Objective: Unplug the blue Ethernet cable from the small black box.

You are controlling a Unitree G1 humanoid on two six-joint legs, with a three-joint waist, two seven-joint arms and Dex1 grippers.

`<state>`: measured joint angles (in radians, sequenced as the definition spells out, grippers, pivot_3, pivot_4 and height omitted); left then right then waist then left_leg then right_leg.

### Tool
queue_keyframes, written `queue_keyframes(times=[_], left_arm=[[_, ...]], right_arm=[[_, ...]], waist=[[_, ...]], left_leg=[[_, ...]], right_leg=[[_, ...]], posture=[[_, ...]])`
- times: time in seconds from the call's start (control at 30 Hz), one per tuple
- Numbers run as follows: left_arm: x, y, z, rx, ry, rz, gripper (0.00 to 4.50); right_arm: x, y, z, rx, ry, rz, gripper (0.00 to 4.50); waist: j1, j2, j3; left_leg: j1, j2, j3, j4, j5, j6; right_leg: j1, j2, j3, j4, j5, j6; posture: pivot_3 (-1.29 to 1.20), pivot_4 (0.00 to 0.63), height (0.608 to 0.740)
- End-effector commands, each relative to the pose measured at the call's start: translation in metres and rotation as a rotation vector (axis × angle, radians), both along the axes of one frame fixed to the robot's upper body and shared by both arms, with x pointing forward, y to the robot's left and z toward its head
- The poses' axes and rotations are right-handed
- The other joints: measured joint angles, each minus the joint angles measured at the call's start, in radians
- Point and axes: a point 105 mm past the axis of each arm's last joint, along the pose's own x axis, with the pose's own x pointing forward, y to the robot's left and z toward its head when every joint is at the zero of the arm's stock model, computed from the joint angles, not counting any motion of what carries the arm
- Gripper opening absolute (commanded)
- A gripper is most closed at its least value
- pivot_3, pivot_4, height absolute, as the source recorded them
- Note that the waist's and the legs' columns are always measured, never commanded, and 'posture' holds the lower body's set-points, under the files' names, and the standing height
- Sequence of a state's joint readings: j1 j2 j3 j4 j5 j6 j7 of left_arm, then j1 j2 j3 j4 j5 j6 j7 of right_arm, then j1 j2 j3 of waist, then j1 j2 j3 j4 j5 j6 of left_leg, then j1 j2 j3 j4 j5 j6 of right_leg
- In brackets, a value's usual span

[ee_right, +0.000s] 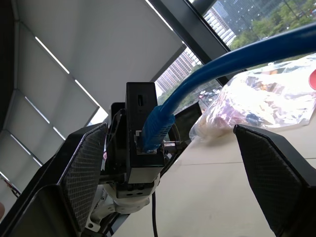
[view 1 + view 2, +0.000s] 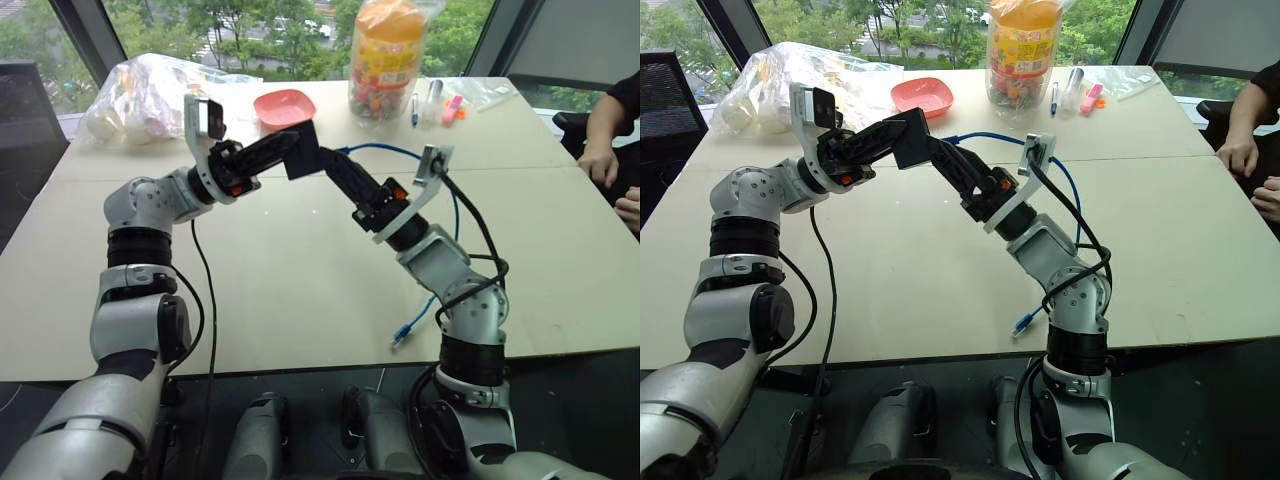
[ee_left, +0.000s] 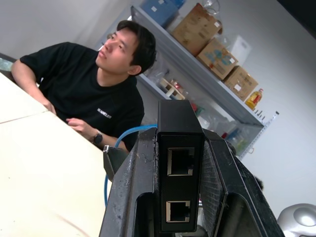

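My left gripper (image 2: 288, 145) is shut on the small black box (image 2: 300, 152) and holds it up over the table's middle. In the left wrist view the box (image 3: 178, 163) sits between the fingers (image 3: 128, 197) with two empty ports facing the camera. The blue Ethernet cable (image 1: 237, 57) is plugged into the box's other side (image 1: 140, 133) by its plug (image 1: 154, 126). My right gripper (image 1: 170, 129) is open, with one finger (image 1: 81, 168) on each side of the plug and clear of it. The cable (image 2: 385, 148) arcs back under the right arm, and its free plug (image 2: 400, 336) lies near the table's front edge.
A red bowl (image 2: 284, 107), a clear plastic bag (image 2: 150, 95), a snack jar (image 2: 385, 60) and pens (image 2: 430, 100) stand along the far side of the table (image 2: 300, 290). A person sits at the right edge, hands (image 2: 600, 160) just off the table.
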<state>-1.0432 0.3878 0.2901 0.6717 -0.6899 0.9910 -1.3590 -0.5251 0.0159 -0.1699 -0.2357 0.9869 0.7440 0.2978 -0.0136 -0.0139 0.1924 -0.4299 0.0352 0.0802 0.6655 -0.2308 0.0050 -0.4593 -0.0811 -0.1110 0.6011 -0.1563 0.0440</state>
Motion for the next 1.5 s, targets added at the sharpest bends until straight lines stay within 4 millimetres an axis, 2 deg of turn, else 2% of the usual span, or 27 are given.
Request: queue_keyframes(times=[0.03,0.23,0.43,0.5,0.53,0.73,0.87,0.97,1.07,1.13,1.23,1.37,1.5], left_arm=[[-0.005,0.000,0.012,-0.027,-0.057,-0.013,0.48],[-0.004,0.000,0.012,-0.024,-0.054,-0.010,0.48],[0.001,0.002,0.010,-0.019,-0.047,0.029,0.48],[0.005,0.006,0.008,-0.015,-0.039,0.067,0.48],[0.006,0.010,0.008,-0.012,-0.039,0.083,0.48],[0.005,0.047,0.013,-0.005,-0.039,0.173,0.48],[0.006,0.055,0.017,0.014,-0.062,0.217,0.48],[0.022,0.041,0.002,0.204,-0.164,0.353,0.48],[0.041,0.014,-0.028,0.455,-0.327,0.497,0.48],[0.044,-0.003,-0.035,0.458,-0.375,0.519,0.48],[0.048,-0.022,-0.043,0.445,-0.402,0.541,0.48],[0.056,-0.043,-0.063,0.497,-0.433,0.588,0.48],[0.060,-0.055,-0.073,0.519,-0.460,0.611,0.48]], right_arm=[[-0.004,0.000,0.014,0.018,-0.061,0.001,2.92],[-0.004,0.001,0.014,0.025,-0.065,0.002,0.02],[-0.004,0.006,0.011,0.024,-0.052,0.023,0.02],[-0.001,0.002,0.011,0.046,-0.037,0.005,0.02],[0.004,-0.004,0.011,0.063,-0.022,-0.018,0.02],[0.035,-0.072,0.006,0.039,0.020,-0.202,0.02],[0.049,-0.096,0.010,0.002,0.025,-0.247,0.02],[0.072,-0.113,0.001,-0.119,0.070,-0.356,0.02],[0.099,-0.123,-0.028,-0.380,0.164,-0.452,0.02],[0.111,-0.128,-0.047,-0.536,0.209,-0.489,0.02],[0.119,-0.127,-0.062,-0.597,0.246,-0.476,0.02],[0.123,-0.118,-0.077,-0.680,0.254,-0.423,1.52],[0.118,-0.112,-0.080,-0.722,0.228,-0.381,3.56]], waist=[[0.000,0.000,0.000],[0.000,0.000,0.000],[0.000,0.000,0.000],[0.000,0.000,0.000],[0.000,0.000,0.000],[-0.001,0.000,0.000],[0.002,0.000,0.000],[0.002,0.000,0.000],[0.005,0.000,0.000],[0.005,0.000,0.000],[0.001,0.000,0.000],[-0.003,0.000,0.000],[0.000,0.000,0.000]], left_leg=[[0.000,0.000,0.000,0.000,0.000,0.000],[0.000,0.000,0.000,0.000,0.000,0.000],[0.000,0.000,0.000,0.000,0.000,0.000],[0.000,0.000,0.000,0.000,0.000,0.000],[0.000,0.000,0.000,0.000,0.000,0.000],[0.000,0.000,0.000,0.000,0.000,0.000],[-0.002,0.000,0.000,-0.001,0.000,0.000],[-0.002,0.000,0.001,-0.001,0.000,0.000],[-0.002,-0.001,0.000,-0.001,0.000,0.000],[-0.002,-0.002,0.002,-0.001,0.000,0.000],[-0.004,-0.003,0.004,-0.001,-0.001,0.002],[-0.010,-0.003,0.007,-0.001,-0.001,0.002],[-0.009,-0.002,0.006,0.000,-0.001,0.002]], right_leg=[[0.000,0.000,0.000,0.000,0.000,0.000],[0.000,0.000,0.000,-0.001,0.000,0.000],[0.000,0.000,0.000,-0.001,0.000,0.000],[0.000,0.000,0.000,-0.001,0.000,0.000],[0.000,0.000,0.000,-0.001,0.000,0.000],[0.000,0.000,0.000,-0.001,0.000,0.000],[-0.001,0.000,0.000,-0.002,-0.001,-0.002],[-0.001,0.000,0.000,-0.002,-0.001,-0.002],[0.000,-0.001,0.000,-0.002,-0.001,-0.002],[0.000,-0.002,0.000,-0.003,-0.001,-0.003],[-0.003,-0.002,0.001,-0.004,0.003,-0.001],[-0.008,0.000,0.001,-0.002,0.003,-0.001],[-0.008,0.001,0.000,-0.002,0.003,-0.001]], posture=[[0.00,0.150,0.740],[0.00,0.150,0.740],[0.00,0.150,0.740],[0.00,0.150,0.740],[0.00,0.150,0.740],[0.00,0.150,0.740],[0.00,0.150,0.740],[0.00,0.150,0.740],[0.00,0.150,0.740],[0.00,0.150,0.740],[0.00,0.150,0.740],[0.00,0.150,0.740],[0.00,0.150,0.740]])
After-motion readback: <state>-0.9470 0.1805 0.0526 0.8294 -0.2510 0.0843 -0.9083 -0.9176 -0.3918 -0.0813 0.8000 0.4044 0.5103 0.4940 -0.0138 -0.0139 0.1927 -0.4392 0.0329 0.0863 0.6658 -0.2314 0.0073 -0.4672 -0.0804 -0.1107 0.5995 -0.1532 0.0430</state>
